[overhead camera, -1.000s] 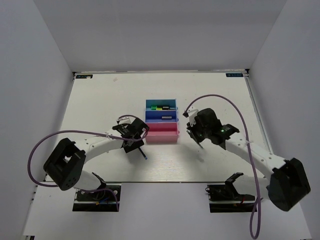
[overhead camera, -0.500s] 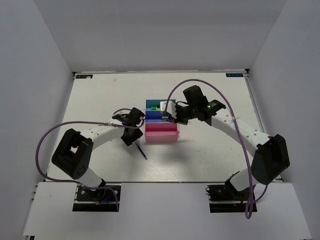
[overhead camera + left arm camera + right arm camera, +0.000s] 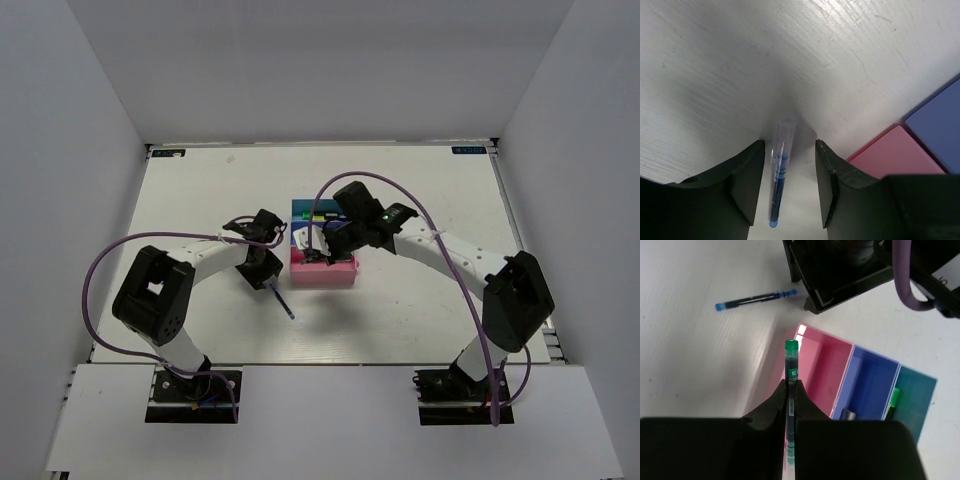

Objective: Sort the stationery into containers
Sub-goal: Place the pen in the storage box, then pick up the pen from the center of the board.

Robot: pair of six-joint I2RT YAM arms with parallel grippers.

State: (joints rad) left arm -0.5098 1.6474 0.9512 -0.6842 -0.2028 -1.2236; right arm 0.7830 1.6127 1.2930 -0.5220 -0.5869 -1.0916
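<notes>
- The left pincer (image 3: pixel 789 147) sits low over the worktop (image 3: pixel 715 60) with its fingers apart.
- The blue pen (image 3: pixel 779 175) lies flat on the worktop between those fingers. A gap shows on each side of it, so neither finger touches it.
- The right pincer (image 3: pixel 790 390) is clamped on the green pen (image 3: pixel 790 362). The pen's green cap points away from the wrist.
- In the right wrist view, the green pen is held in the air. Its cap lines up with the outer end wall of the pink tray (image 3: pixel 822 365).
- The pink tray, the blue tray (image 3: pixel 870 380) and the teal tray (image 3: pixel 915 405) stand in a row, side against side.
- A highlighter (image 3: pixel 893 399) lies in the teal tray.
- A dark item (image 3: pixel 847 414) lies in the blue tray, mostly hidden behind the right pincer.
- In the overhead view, the blue pen lies near the pink tray's front left corner, outside all three trays.
</notes>
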